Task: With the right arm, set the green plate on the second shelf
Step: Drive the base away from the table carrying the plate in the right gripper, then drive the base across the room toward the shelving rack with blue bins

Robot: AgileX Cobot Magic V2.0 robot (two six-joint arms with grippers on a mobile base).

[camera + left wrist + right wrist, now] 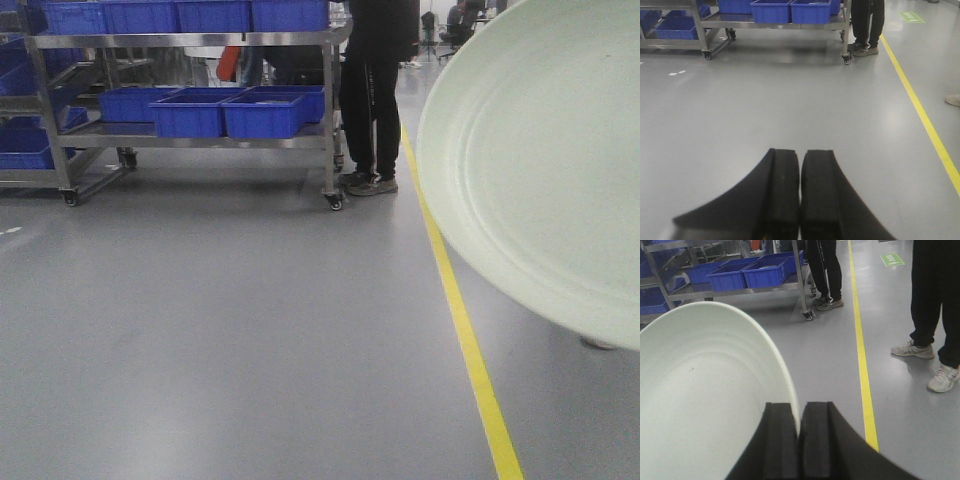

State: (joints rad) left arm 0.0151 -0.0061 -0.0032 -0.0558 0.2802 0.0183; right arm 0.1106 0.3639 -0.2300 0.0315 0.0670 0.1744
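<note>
The green plate (545,170) fills the right side of the front view, held up in the air and tilted on edge. In the right wrist view the same pale plate (695,390) spreads to the left, and my right gripper (798,412) is shut on its rim, one black finger on each face. My left gripper (800,160) is shut with nothing between its black fingers, hovering over bare grey floor. The steel shelf rack (190,140) stands ahead at the back left; its second shelf carries blue bins (265,112).
A person in black (378,90) stands at the rack's right end. Another person's legs (935,310) show at the right in the right wrist view. A yellow floor line (460,310) runs forward. The rack stands on castors (335,203).
</note>
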